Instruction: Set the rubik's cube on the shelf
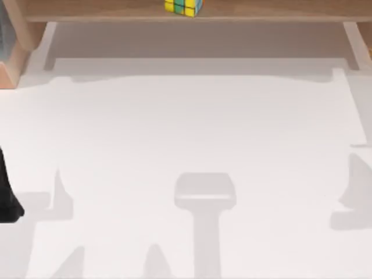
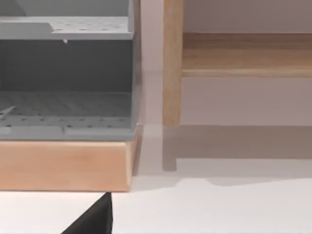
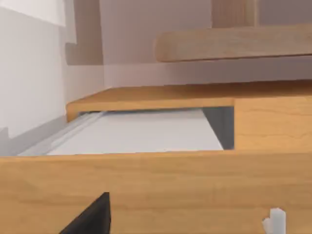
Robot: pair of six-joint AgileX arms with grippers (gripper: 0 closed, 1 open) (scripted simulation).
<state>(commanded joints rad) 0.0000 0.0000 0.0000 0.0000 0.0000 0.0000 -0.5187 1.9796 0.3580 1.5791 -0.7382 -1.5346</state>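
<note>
The rubik's cube [image 1: 184,7] is sitting on the shelf [image 1: 104,10], near its front edge. The left arm [image 1: 7,195] is idling at the table's left edge, its grip impossible to tell. Any knock risks tipping the cube off.

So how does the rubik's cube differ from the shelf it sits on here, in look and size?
The rubik's cube is small and compact, while the shelf is a long board running across the top view. The cube is multicoloured, with yellow, green and blue tiles split by dark grid lines; the shelf is plain light-brown wood. The cube rests on top as the load; the shelf bears it, raised above the white table. Both lie at the table's far edge.
</note>
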